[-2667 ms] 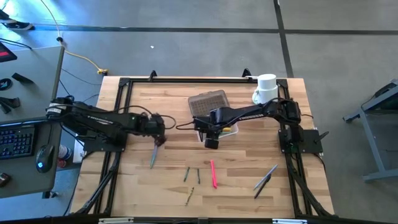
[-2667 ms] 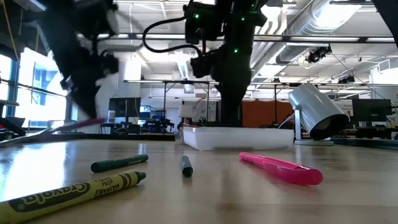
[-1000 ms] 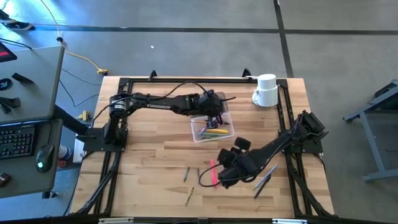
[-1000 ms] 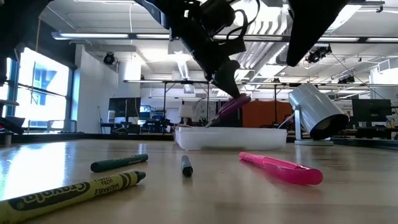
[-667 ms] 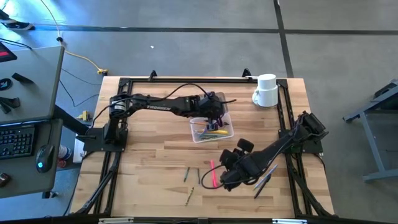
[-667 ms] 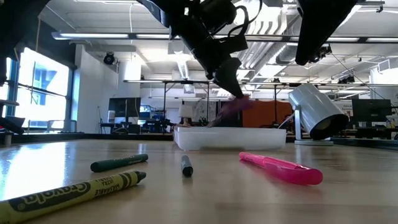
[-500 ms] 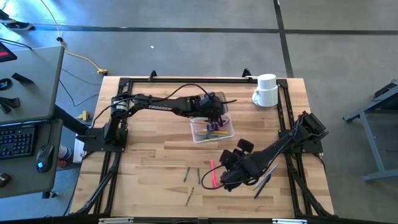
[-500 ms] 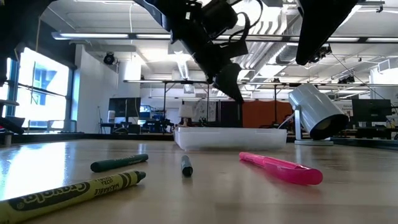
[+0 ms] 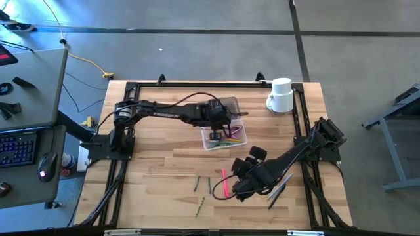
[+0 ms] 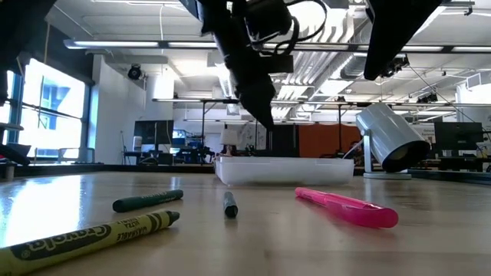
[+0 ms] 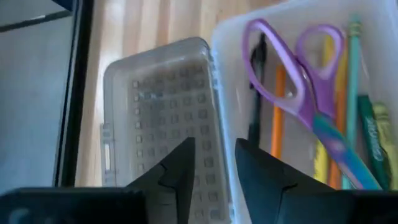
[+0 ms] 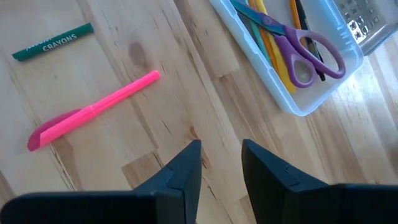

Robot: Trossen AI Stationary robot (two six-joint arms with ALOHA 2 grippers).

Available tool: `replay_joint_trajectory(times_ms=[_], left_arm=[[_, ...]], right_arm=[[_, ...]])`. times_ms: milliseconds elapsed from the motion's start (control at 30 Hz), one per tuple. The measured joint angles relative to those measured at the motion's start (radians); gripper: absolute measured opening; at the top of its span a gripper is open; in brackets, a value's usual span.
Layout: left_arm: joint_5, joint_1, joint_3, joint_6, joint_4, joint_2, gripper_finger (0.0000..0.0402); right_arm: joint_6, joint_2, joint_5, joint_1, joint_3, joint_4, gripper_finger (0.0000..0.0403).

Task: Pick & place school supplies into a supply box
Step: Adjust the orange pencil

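The left gripper (image 9: 220,121) hangs over the left end of the supply box (image 9: 241,138), which sits at the middle of the table (image 9: 157,157). Its fingers (image 11: 180,171) stand slightly apart with nothing between them. Below them the box's dotted lid (image 11: 168,124) lies swung open on the far side. Inside the box lie the purple-handled scissors (image 11: 298,93) among orange, yellow and green pencils (image 11: 340,93).

Nearer the front edge, left of centre, two green crayons and a yellow crayon (image 9: 199,207) lie loose on the wood.

Just right of them lies the pink pen (image 9: 224,183). The right gripper (image 9: 237,187) hovers just beside it, its fingers (image 12: 183,165) a little apart and empty.

Further right, a blue-grey pen and a black pen lie near the right frame rail. A white mug (image 9: 280,94) stands at the far right corner.
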Motion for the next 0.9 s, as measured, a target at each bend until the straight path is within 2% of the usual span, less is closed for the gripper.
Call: replay_joint_trajectory(times_ms=[167, 400, 467, 667, 767, 900], left_arm=[[0.102, -0.004, -0.011, -0.027, -0.147, 0.001, 0.0121], [0.078, -0.003, -0.07, -0.063, -0.103, 0.034, 0.0081], [0.083, -0.003, -0.078, -0.072, -0.139, 0.039, 0.0066], [0.169, -0.004, -0.077, -0.079, -0.112, 0.05, 0.0028], [0.18, -0.004, -0.072, -0.079, -0.113, 0.05, 0.0024], [0.18, -0.004, -0.039, -0.079, -0.145, 0.05, 0.0043]], right_arm=[[-0.007, 0.0, -0.002, 0.0, 0.0, 0.011, 0.0099], [-0.008, 0.0, -0.005, 0.0, 0.0, 0.021, 0.0099], [-0.009, 0.0, -0.005, 0.0, 0.0, 0.021, 0.0099], [-0.03, 0.0, -0.005, 0.0, 0.0, 0.022, 0.0099], [-0.03, 0.0, -0.005, 0.0, 0.0, 0.022, 0.0099], [-0.03, 0.0, -0.005, 0.0, 0.0, 0.022, 0.0099]])
